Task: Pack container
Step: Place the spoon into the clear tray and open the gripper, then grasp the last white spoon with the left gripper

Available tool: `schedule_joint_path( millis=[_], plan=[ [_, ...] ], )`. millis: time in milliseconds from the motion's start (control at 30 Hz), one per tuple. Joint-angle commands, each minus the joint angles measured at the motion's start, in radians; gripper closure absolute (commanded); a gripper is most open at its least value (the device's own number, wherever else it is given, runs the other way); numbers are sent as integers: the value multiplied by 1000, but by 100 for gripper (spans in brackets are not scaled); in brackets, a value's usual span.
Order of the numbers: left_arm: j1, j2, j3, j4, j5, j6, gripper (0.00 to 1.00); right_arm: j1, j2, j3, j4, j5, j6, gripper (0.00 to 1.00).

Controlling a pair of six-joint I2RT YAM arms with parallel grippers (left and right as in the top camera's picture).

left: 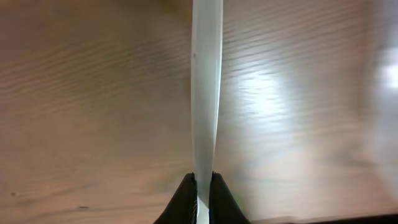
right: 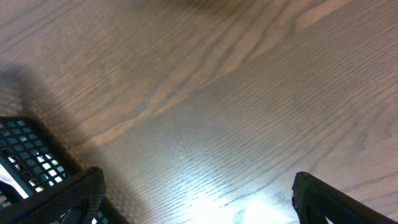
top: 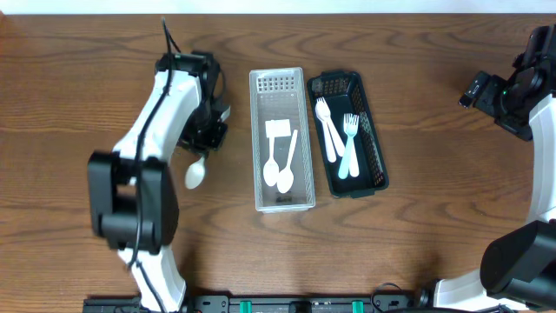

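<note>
A white plastic spoon (top: 195, 174) is pinched by its handle between the jaws of the left gripper (left: 199, 186), left of the counter's centre, with its bowl pointing toward the near edge. It is lifted clear of the wooden counter (top: 434, 243). The spoon would best be carried rightward to the clear rectangular plastic tray (top: 257, 130) at mid-counter. There it should be turned in line with the tray's length and lowered beside the white spoons (top: 278, 161) already inside before the grip is eased. The black mesh basket (top: 382, 165) just beside the tray, holding white plastic forks (top: 349, 143), should be avoided. The spoon is seen as slim, glossy and smooth, so a slip is judged possible. The right gripper (right: 199, 183) is held near the right edge, its jaws spread and empty.
</note>
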Motion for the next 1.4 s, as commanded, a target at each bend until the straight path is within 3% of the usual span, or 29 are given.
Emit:
schedule_joint_path(
  millis=[0,100,267,433,600,700,800,933,1067,1200,1367],
  plan=[
    [-43,-123,39,6,138,-144,94,-3,5,-6,-8,-4,-6,1],
    [-92,-211,44,87,253,-227,94,-3,5,-6,-12,-4,-6,1],
    [-182,-246,40,229,258,-330,93,-3,5,-6,-22,-4,-6,1],
    [-248,-189,-8,369,218,-402,76,-3,5,-6,-30,-4,-7,1],
    [-272,-97,-10,400,176,-422,56,-3,5,-6,-34,-4,-7,1],
    [-264,-93,-6,399,175,-416,53,-3,5,-6,-34,-4,-7,1],
    [-232,-129,19,395,170,-355,51,-3,5,-6,-34,-4,-7,1],
    [-156,-189,30,394,61,-323,35,-3,5,-6,-33,-3,-7,1],
    [-58,-187,27,388,-68,-143,34,-3,5,-6,-32,-3,-7,1],
    [43,-134,16,399,-76,85,34,-3,5,-6,-30,-3,-7,1],
    [131,-31,16,414,-75,238,36,-3,5,-6,-29,-3,-7,1]
  ],
)
